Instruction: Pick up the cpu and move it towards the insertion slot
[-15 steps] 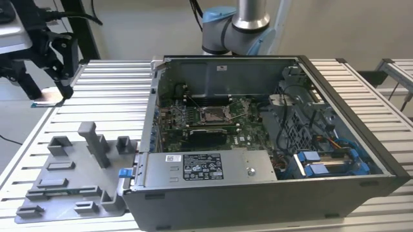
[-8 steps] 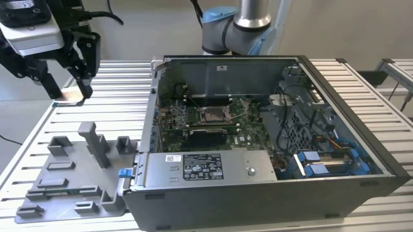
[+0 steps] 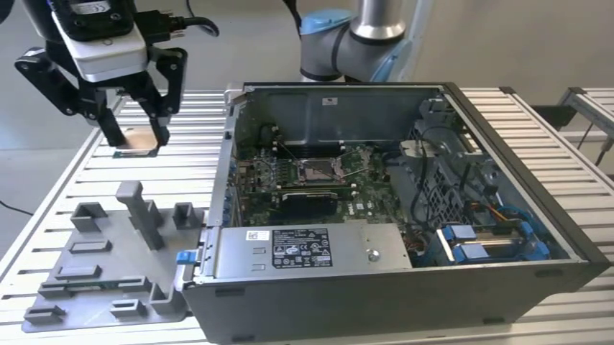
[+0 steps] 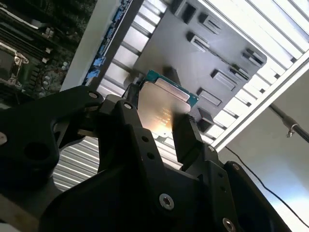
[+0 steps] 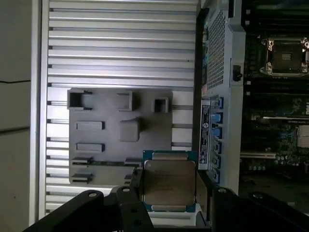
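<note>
Half the job looks done, by my read: pick-up is complete, and the transfer has most of its distance left. In the upper left of the exterior view the gripper point(image 3: 135, 139) is clamped on the cpu point(image 3: 139, 144), gripping two opposite edges. In both wrist views the chip lies flat between the fingers point(image 4: 186, 140), silvery lid toward the cams, with a green rim showing at its far edge. It hangs over the slatted table point(image 3: 57, 187). It's clear of the grey tray point(image 3: 106, 269) at the lower left of the exterior view, and outside the pc case point(image 3: 384, 302).

The insertion slot point(image 3: 318, 170) is well apart from the chip, toward the exterior view's right. It sits about mid-frame inside the open case, a silver frame w/ a dark centre on the green board point(image 3: 369, 195). The case wall point(image 3: 230, 144) stands between cpu and slot.

My judgement on what the carry calls for:
- enough height to clear that wall w/o clipping it
- a sideways run across to above the slot
- chip kept level and grip unchanged throughout

Orientation vs. the socket matters too. I can't tell from these views whether the chip's corners line up w/ it.
</note>
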Robot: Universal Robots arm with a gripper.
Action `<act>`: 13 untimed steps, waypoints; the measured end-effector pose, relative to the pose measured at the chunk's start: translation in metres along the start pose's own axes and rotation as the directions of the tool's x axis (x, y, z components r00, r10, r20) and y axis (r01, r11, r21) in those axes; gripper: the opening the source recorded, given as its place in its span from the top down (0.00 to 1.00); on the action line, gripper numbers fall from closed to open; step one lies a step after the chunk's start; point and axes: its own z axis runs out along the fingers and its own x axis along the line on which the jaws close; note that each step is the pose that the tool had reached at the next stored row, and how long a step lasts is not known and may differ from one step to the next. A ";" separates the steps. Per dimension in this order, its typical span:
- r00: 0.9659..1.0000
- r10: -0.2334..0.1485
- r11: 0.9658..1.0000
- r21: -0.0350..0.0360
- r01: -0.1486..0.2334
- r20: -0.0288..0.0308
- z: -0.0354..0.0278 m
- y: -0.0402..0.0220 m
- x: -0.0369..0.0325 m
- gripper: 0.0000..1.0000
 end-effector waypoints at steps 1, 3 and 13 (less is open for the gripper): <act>1.000 0.000 1.000 0.000 0.000 0.000 0.0000 0.0000 -0.0040 1.00; 1.000 0.000 1.000 0.000 0.000 0.000 0.0000 -0.0002 -0.0122 1.00; 1.000 -0.002 1.000 0.000 0.002 0.000 -0.0003 -0.0008 -0.0549 1.00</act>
